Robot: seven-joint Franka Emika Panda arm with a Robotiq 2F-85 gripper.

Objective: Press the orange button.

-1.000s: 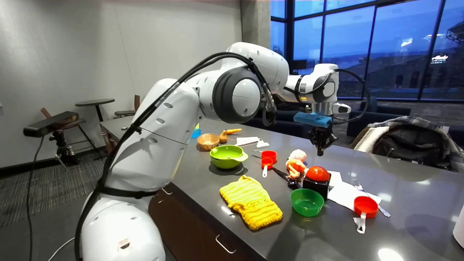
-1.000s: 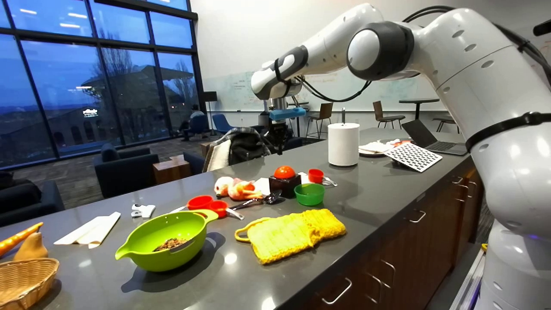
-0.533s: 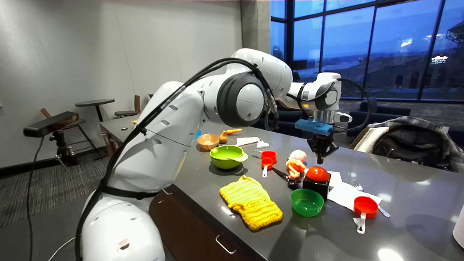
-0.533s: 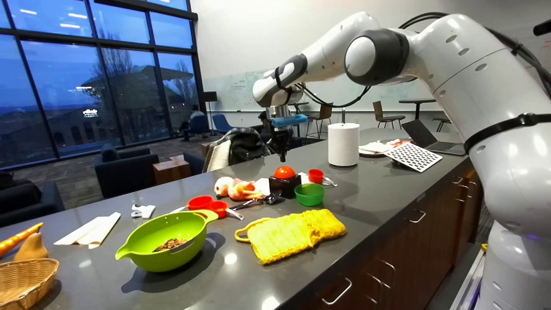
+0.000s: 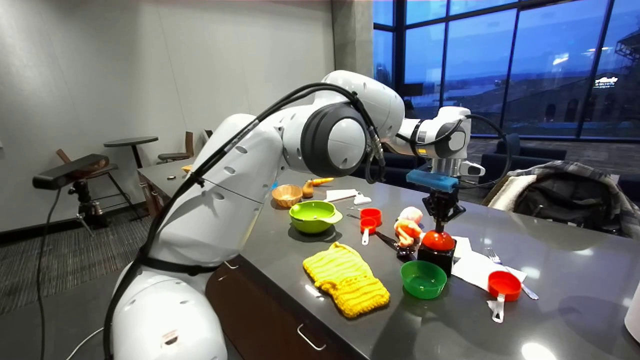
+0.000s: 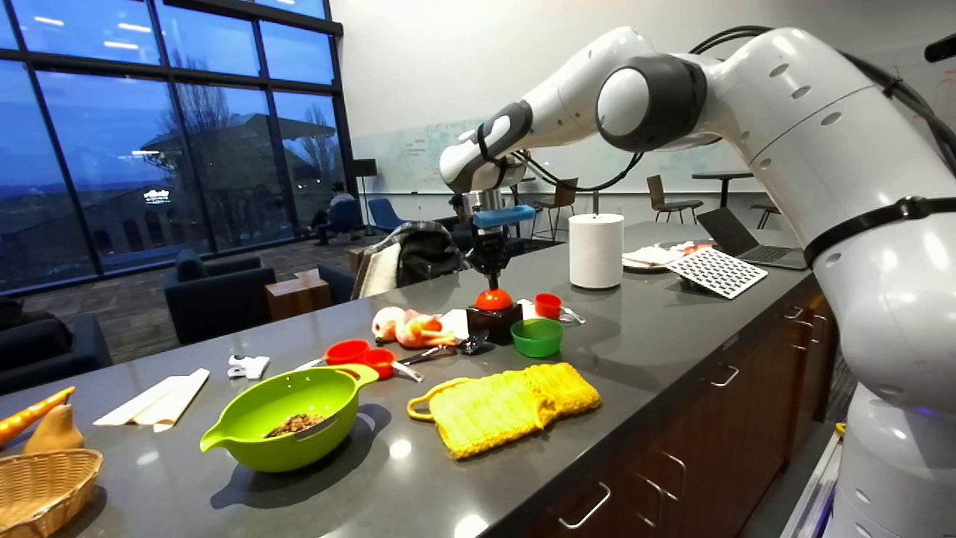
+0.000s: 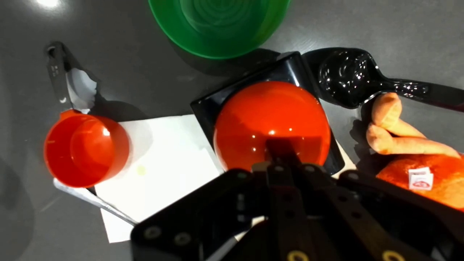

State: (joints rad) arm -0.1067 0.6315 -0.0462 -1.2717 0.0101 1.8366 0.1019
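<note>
- Dark grey countertop (image 6: 650, 329) stretched across the foreground, with tall windows (image 6: 112, 149) onto a dim blue sky beyond it in both exterior views.
- Pointing straight down, the pincer (image 5: 439, 227) had its fingers tight against each other, the tips seemingly touching the crown of the orange button (image 7: 272, 123).
- That button sat directly beneath the pincer, a glossy dome on a black base (image 5: 440, 261); how far it was pushed in could not be told.
- Just beside the base, above the pincer in the wrist view, stood a small green bowl (image 7: 217, 53).
- Up and right of the pincer there, a black spoon (image 7: 348, 78) lay near the base; farther right was a plush toy (image 7: 417, 160), cut off by the edge.
- Left of the pincer came white paper (image 7: 156, 159), then a fork (image 7: 78, 193) and a red measuring cup (image 7: 87, 148).
- Nearer the camera than the pincer, in an exterior view, lay a yellow knitted cloth (image 6: 508, 407).
- Farther left of the pincer, a lime-green bowl (image 6: 261, 448) held brown bits (image 6: 295, 424), two more red cups (image 6: 347, 351) lying between.
- Well to the pincer's right stood a white paper roll (image 6: 596, 250), and past it a laptop (image 6: 777, 256).
</note>
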